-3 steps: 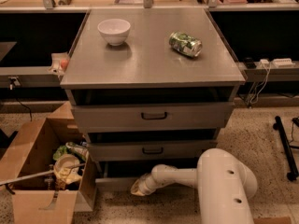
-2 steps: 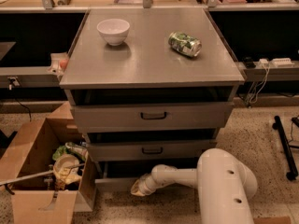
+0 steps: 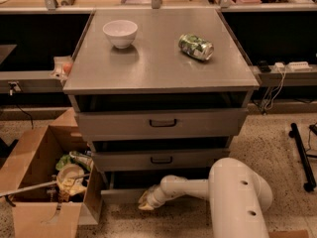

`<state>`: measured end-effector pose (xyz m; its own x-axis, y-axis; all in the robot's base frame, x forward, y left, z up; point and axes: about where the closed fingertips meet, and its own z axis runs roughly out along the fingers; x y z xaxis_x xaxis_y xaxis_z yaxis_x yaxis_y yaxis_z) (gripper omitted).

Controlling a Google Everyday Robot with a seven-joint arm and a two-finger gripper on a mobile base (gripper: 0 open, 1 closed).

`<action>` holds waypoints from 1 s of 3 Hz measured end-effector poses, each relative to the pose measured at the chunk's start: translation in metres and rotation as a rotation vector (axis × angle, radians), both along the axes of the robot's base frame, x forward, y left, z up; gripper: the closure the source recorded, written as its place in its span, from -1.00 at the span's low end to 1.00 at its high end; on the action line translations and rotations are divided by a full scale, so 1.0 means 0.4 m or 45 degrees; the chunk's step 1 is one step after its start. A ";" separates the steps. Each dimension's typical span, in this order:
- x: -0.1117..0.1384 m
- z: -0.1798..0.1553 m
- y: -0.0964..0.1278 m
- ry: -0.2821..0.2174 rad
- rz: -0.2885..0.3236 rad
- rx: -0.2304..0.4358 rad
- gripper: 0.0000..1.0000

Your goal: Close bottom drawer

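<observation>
Camera view: tool (image 3: 147, 203), grip unclear, seemingly touches front edge of bottom drawer (image 3: 119, 196).

Apart from the gripper opening, hardly anything changed over the last second. The gripper (image 3: 145, 202) was low down near the middle of the bottom drawer's (image 3: 121, 196) thin front panel, the same spot as before. The arm (image 3: 185, 188) behind it held the same reach. The drawer stood out from the cabinet (image 3: 158, 63) about as far as it had earlier. If either had shifted, the shift was too slight to tell.
</observation>
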<state>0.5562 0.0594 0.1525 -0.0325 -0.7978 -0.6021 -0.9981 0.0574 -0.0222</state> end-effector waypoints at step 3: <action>0.000 0.000 0.000 0.000 0.000 0.000 -1.00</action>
